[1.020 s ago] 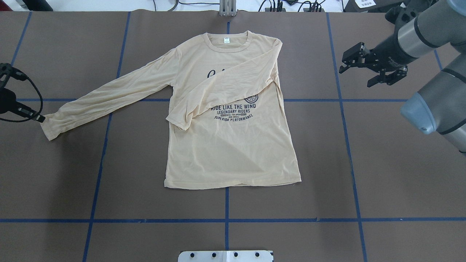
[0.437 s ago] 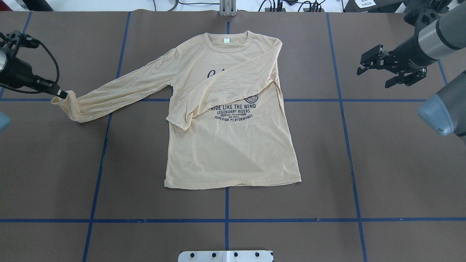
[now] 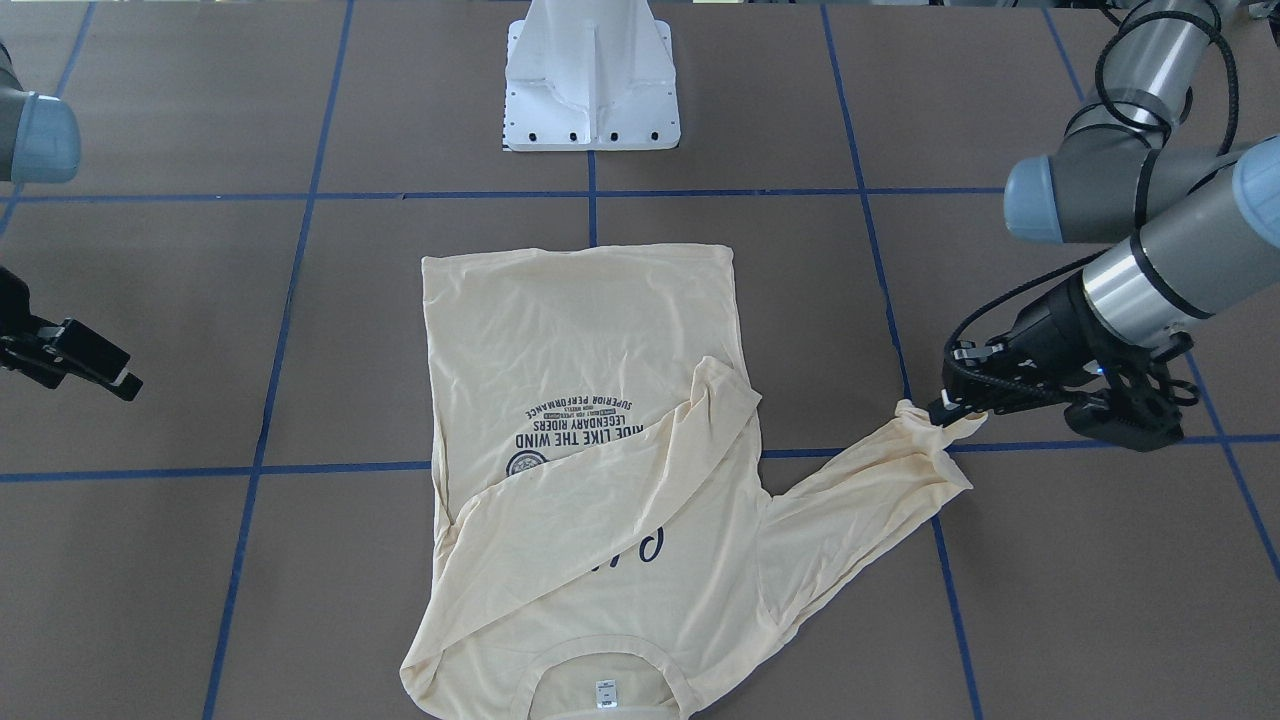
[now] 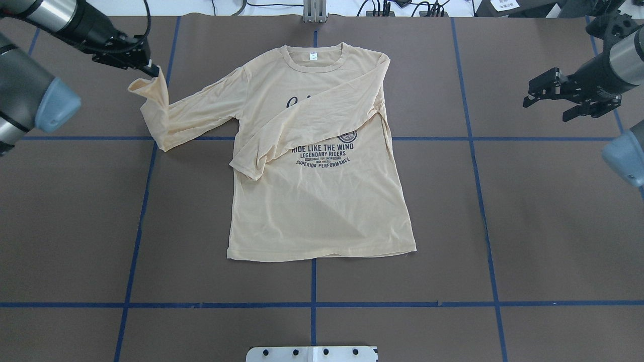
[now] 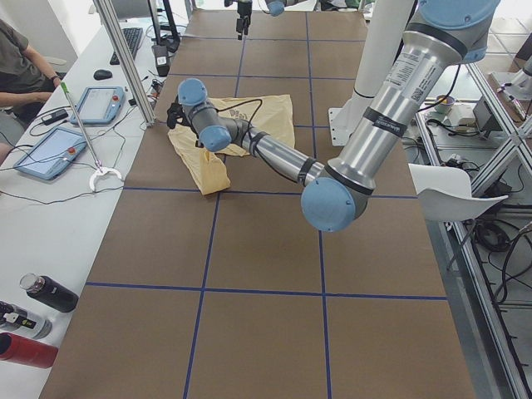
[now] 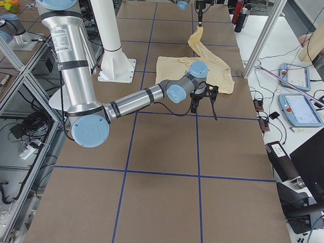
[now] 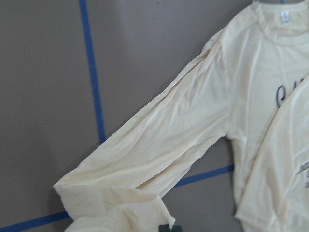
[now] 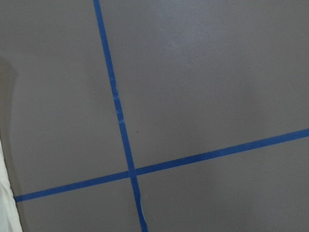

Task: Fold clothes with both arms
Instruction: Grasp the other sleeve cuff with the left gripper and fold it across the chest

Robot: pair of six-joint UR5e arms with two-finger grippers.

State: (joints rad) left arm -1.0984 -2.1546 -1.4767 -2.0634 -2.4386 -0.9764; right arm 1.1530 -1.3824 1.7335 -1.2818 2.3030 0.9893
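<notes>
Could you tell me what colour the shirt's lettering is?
Dark navy lettering on the cream shirt, clearest in the overhead view.

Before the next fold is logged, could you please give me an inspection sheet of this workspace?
Surface: brown table with a blue tape grid; no spills seen.
Job's things: cream shirt lies print side up; one sleeve is folded across the chest, the other sleeve is lifted at its cuff.
Clutter: nothing seen.
Grippers: left gripper has its fingers shut on the shirt's cuff; right gripper is open and empty, off to the shirt's side.
Cables: a black cable loops beside the left wrist, close to the cuff.
Surroundings: tablets and bottles on the operators' desk; a seated person.
</notes>
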